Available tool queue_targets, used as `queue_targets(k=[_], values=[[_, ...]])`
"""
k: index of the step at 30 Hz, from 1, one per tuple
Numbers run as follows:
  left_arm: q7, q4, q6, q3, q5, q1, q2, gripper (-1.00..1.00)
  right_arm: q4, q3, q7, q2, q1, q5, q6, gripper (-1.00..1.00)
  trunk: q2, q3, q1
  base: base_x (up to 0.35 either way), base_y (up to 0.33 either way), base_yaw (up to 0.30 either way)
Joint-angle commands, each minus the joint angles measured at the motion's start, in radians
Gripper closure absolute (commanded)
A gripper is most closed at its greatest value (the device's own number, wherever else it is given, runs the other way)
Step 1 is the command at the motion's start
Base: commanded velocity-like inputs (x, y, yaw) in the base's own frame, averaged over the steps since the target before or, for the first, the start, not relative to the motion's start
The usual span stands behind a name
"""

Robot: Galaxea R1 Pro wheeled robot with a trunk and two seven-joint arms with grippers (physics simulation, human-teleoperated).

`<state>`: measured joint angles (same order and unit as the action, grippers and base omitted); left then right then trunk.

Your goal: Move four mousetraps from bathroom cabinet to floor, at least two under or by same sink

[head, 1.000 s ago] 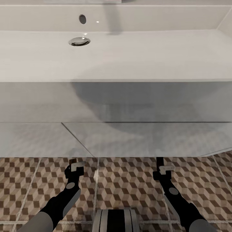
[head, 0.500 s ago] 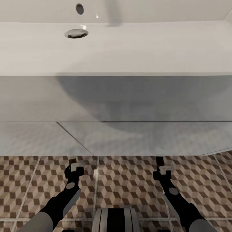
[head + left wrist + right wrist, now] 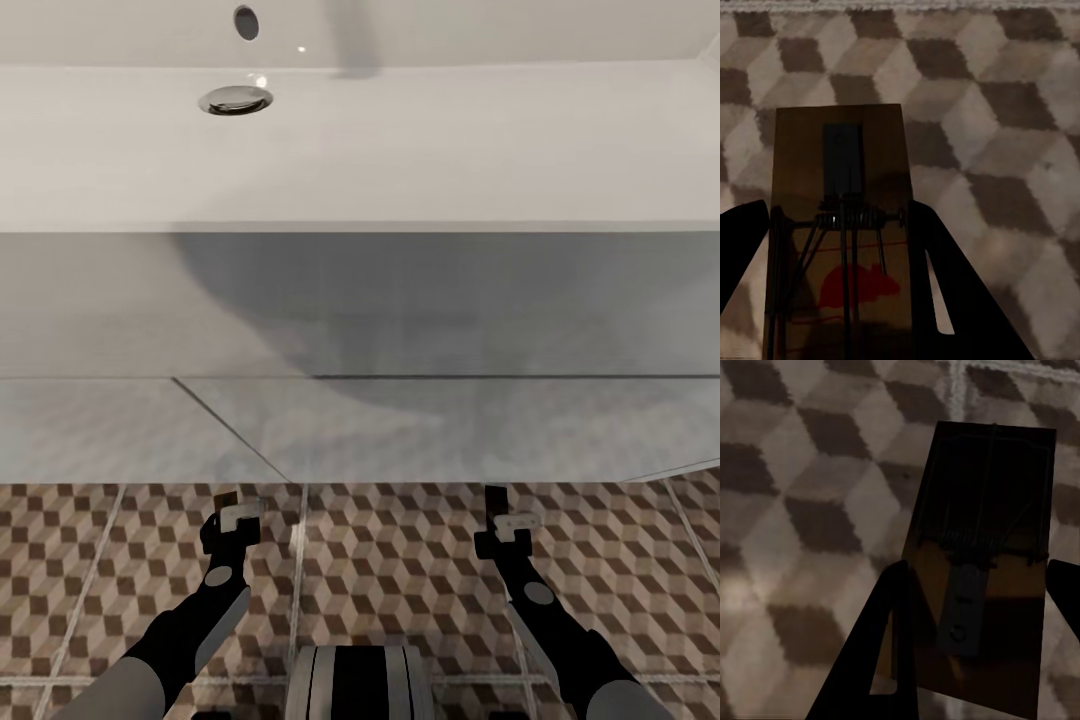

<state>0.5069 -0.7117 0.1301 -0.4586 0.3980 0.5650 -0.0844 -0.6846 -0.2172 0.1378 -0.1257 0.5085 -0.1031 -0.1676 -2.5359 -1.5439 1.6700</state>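
The white bathroom sink (image 3: 360, 150) spans the upper head view, with its chrome drain (image 3: 235, 99) at top left. Below its front edge lies the cube-patterned bathroom floor (image 3: 400, 570). My left gripper (image 3: 226, 510) hangs low over the tiles, shut on a brown mousetrap (image 3: 840, 225) with a red mouse print and dark spring; the board's tip (image 3: 226, 497) pokes out beyond the fingers. My right gripper (image 3: 497, 505) is shut on a second mousetrap (image 3: 979, 577), a dark board held between the fingers (image 3: 896, 660) above the tiles. The cabinet is out of view.
The sink's white vanity front (image 3: 360, 420) stands straight ahead, just beyond both grippers. My base (image 3: 360, 685) shows at the bottom centre. Patterned tiles with pale grout lines extend to either side.
The head view has shifted slightly, so the sink sits a little higher in frame than one second ago. Both arms and their mousetraps hold the same pose.
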Motion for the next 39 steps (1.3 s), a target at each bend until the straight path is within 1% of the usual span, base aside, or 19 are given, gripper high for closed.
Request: queue_targets(k=[1,4,27,39], values=[[0.008,0.000,0.006,-0.008,0.010,0.001,-0.001,1.00,0.000,-0.008,0.008,-0.002,0.001,-0.010,-0.004,1.00,-0.001,-0.005,0.000,0.000,0.000,0.000],[0.010,0.000,0.006,-0.008,0.010,0.001,-0.001,1.00,0.000,-0.008,0.008,-0.002,0.001,-0.010,-0.004,1.00,-0.001,-0.016,0.002,0.000,0.000,0.000],[0.008,0.000,0.006,-0.008,0.012,0.001,-0.001,1.00,0.000,-0.008,0.008,-0.002,0.001,-0.009,-0.006,1.00,-0.001,-0.016,0.002,0.000,0.000,0.000],[0.009,0.000,0.016,-0.008,0.011,0.001,-0.001,1.00,0.000,-0.007,0.021,-0.002,0.001,-0.008,-0.012,1.00,-0.001,-0.016,0.002,0.000,0.000,0.000]])
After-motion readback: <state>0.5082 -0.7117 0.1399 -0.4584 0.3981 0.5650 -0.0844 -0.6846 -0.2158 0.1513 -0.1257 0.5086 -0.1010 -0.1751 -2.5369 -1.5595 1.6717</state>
